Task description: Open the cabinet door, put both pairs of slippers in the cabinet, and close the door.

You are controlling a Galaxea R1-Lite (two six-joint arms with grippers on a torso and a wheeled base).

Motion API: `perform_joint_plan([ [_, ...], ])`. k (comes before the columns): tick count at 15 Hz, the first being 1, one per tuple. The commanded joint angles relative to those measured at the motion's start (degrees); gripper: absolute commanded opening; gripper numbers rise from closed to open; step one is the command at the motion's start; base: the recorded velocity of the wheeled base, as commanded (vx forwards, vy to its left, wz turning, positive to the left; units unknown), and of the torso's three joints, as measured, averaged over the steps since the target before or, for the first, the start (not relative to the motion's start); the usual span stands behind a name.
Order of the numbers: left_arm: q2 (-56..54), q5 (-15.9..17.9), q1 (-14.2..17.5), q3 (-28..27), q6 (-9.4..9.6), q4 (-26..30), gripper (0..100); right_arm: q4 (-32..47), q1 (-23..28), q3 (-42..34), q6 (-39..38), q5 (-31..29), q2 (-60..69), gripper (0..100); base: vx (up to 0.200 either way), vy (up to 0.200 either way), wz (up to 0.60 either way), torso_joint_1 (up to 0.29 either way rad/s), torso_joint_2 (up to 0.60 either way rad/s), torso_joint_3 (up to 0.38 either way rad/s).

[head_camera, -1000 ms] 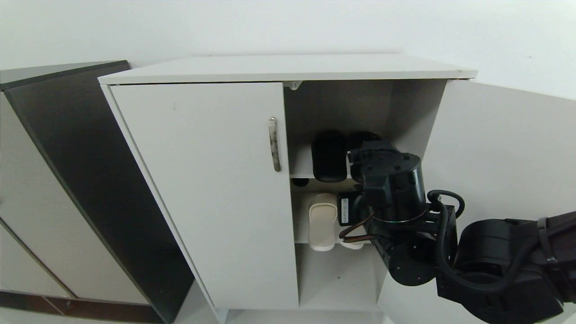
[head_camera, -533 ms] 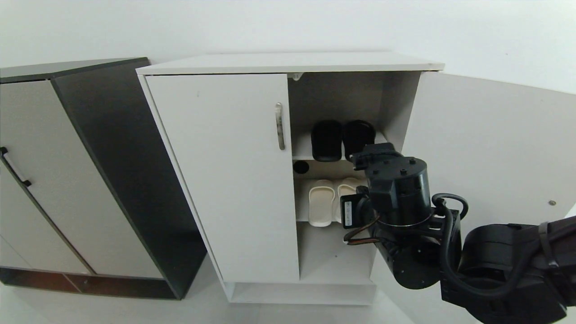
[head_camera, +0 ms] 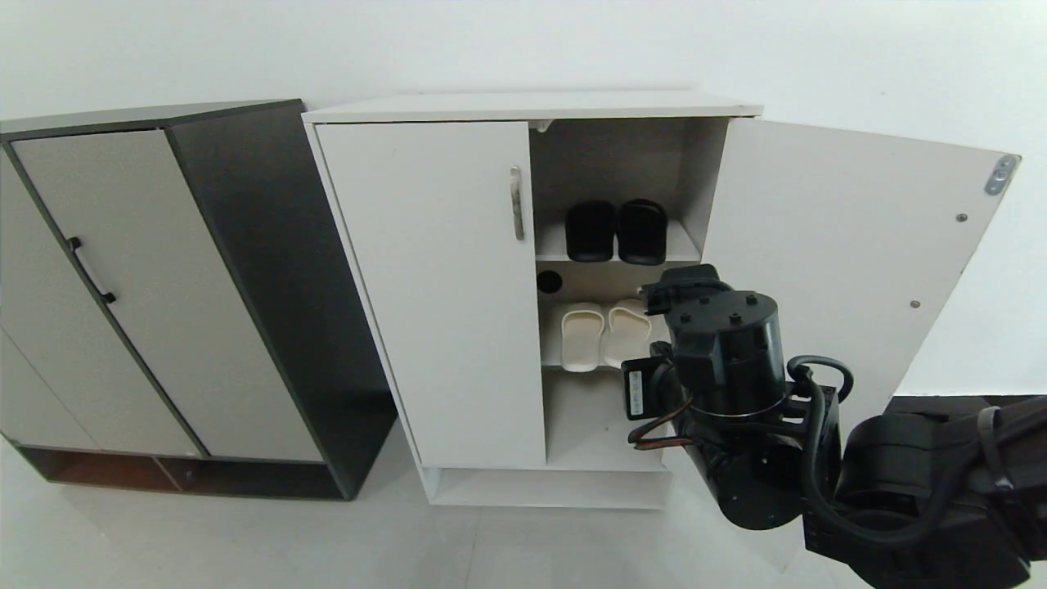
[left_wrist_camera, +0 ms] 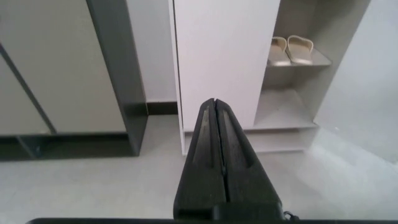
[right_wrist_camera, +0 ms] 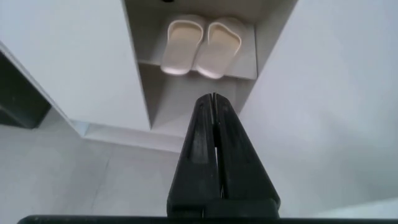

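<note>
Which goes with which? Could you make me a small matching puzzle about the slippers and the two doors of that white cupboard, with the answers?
Things:
1. pair of black slip-on slippers
2. pair of cream slip-on slippers
3. white cabinet door with the metal bar handle
4. white cabinet door on the robot's right

Place or state:
a. swung wide open
b. on the upper shelf
c. shut
d. on the middle shelf

Pairs: 1-b, 2-d, 3-c, 4-a.
</note>
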State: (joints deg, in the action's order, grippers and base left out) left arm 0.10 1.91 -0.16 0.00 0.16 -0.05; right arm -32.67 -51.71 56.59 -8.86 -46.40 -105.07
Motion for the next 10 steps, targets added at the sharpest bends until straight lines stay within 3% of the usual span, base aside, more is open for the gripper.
perform_joint_plan([
  [1,-0.01,-0.07,0.07,0.00,0.02,-0.04,0,-0.11,0.03,-0.16,-0.01,-0.01,-0.13,0,0.000,0.000,0.00,0.000,0.00,0.000],
  [10,-0.01,-0.07,0.07,0.00,0.02,-0.04,0,-0.11,-0.06,-0.95,-0.01,0.08,-0.05,0,0.000,0.000,0.00,0.000,0.00,0.000],
])
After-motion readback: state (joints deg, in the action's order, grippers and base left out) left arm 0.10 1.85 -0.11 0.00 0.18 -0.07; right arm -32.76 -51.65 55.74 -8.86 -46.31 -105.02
